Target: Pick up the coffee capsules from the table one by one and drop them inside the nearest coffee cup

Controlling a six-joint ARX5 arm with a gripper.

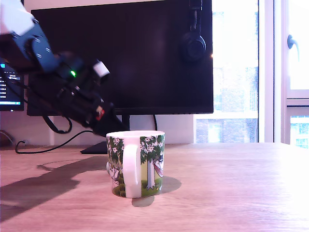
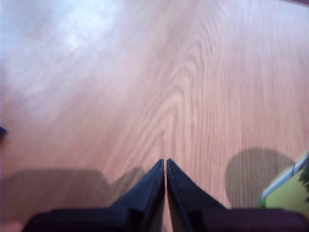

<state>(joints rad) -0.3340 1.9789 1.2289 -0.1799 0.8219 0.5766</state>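
**A:** On the table (image 1: 231, 193), where does the cup (image 1: 136, 163) sit from the gripper (image 2: 165, 166)?

**B:** From the outside camera, the black fingers come down just behind the cup's rim, at about ten o'clock from the cup. So the cup lies toward four o'clock of the tip, close by. Its handle faces that camera.

**A:** And the jaws?

**B:** Pressed together, with only a hairline between the fingertips (image 2: 150, 183) in the wrist view. Nothing is held.

**A:** Any capsules?

**B:** None that I can be sure of. The wrist camera sees bare wood ahead, plus a sliver of the cup's edge in one corner. A small pale bump pokes out behind the cup at its nine o'clock in the outside view, too hidden to name.

**A:** So the next move?

**B:** My guess: find a capsule first, then open up and approach.
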